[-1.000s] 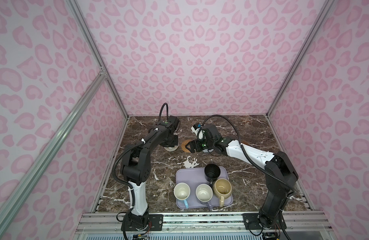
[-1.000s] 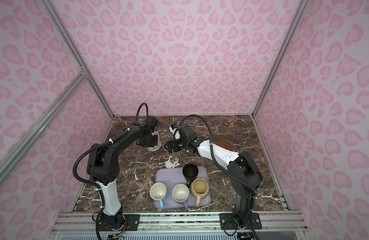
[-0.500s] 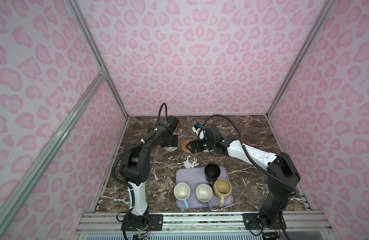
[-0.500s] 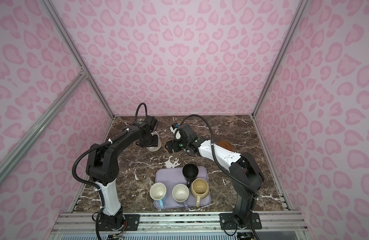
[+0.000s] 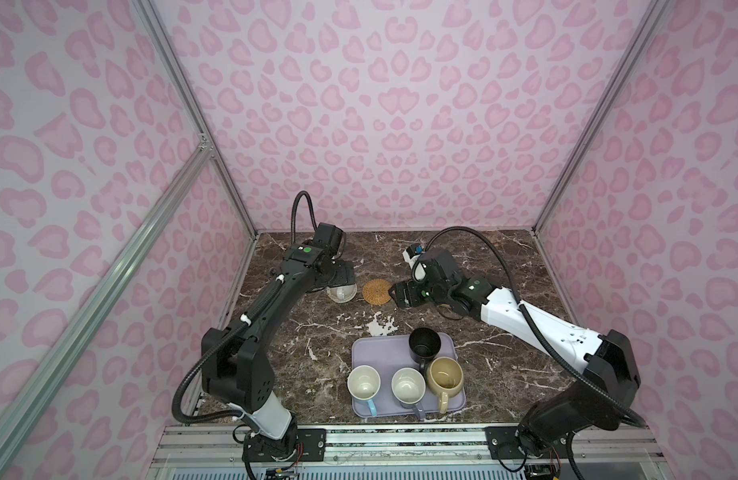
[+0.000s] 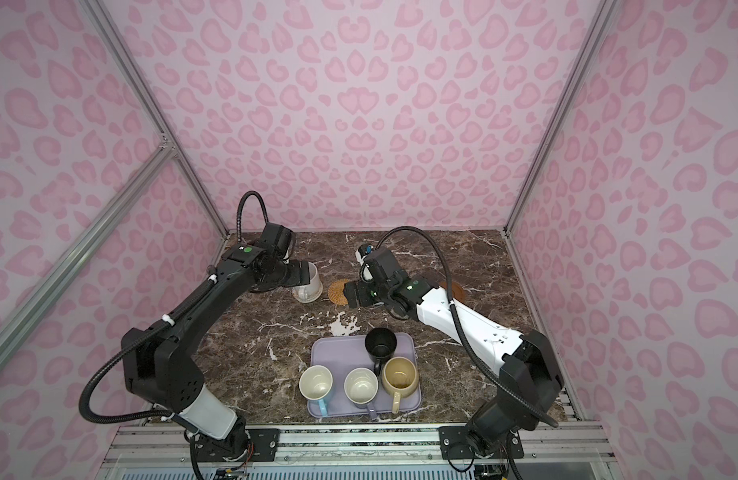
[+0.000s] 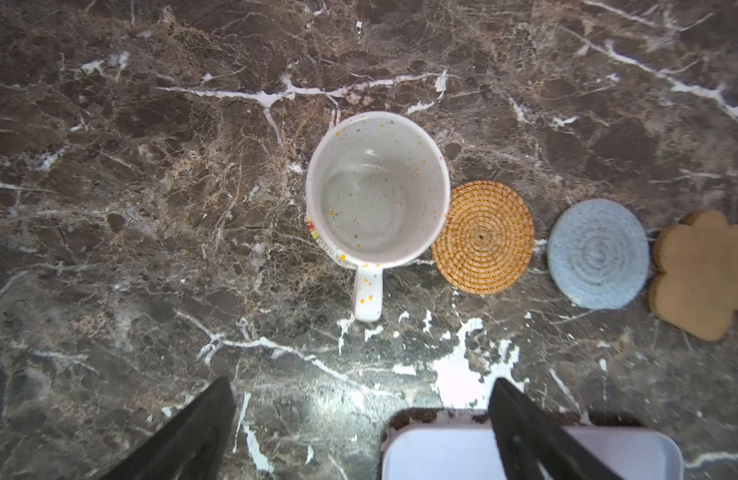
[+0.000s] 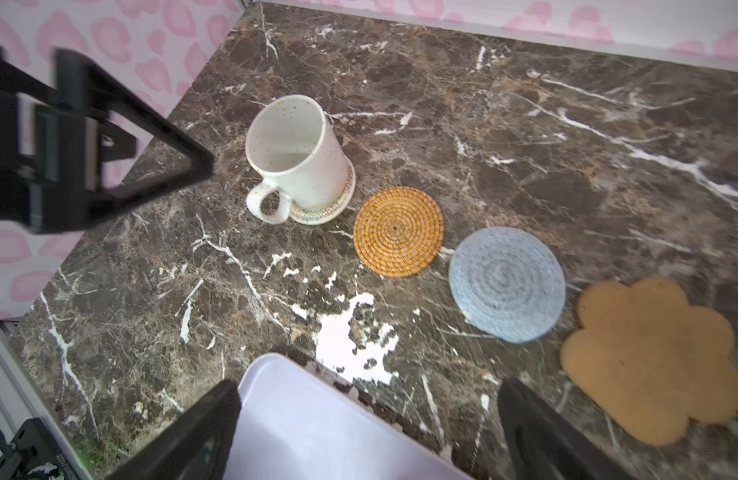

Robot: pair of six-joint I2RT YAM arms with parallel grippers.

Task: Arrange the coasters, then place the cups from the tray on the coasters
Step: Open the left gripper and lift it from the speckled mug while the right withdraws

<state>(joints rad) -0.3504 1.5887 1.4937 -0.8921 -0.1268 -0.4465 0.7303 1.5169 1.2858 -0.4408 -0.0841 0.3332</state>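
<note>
While the white mug (image 7: pixel 377 187) stands on the white coaster (image 8: pixel 342 199), the left gripper (image 7: pixel 361 395) hangs just beside it, jaws wide, empty; right gripper (image 8: pixel 369 388) wide, empty too. Black mug (image 5: pixel 424 343) on the tray (image 5: pixel 361 349) lies base-ward, nearer the right gripper.

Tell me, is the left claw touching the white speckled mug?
Apart. The left wrist view shows the left gripper open, with a stretch of bare marble table between it and the white mug and its handle.
</note>
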